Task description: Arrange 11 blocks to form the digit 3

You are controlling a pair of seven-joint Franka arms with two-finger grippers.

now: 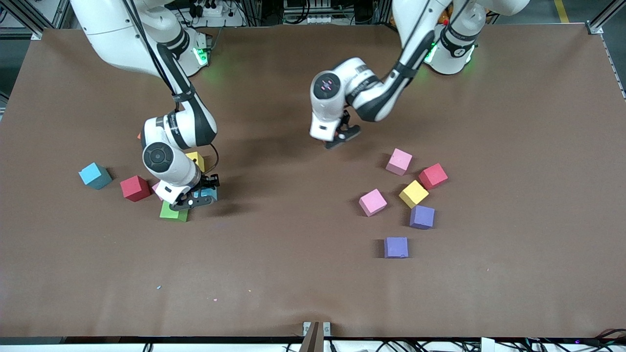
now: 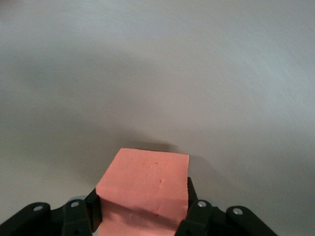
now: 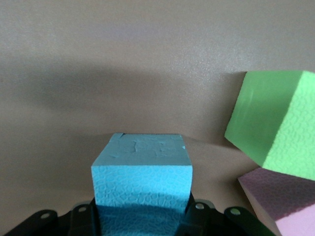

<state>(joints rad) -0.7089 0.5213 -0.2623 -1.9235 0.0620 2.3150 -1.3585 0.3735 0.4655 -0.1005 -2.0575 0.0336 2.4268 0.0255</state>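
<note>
Cubes of matte foam were being gathered for the digit: a blue one (image 3: 141,172) pinched by the right gripper (image 1: 195,199) at the green cube's (image 1: 173,212) one o'clock, an orange one (image 2: 145,189) pinched by the left gripper (image 1: 342,136) at the table's (image 1: 293,274) centre.

Blocks (image 1: 413,193) clustered toward left arm's end

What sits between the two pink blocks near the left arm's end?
Nothing: in the front view, bare table separates the upper pink block from the lower pink block.
</note>
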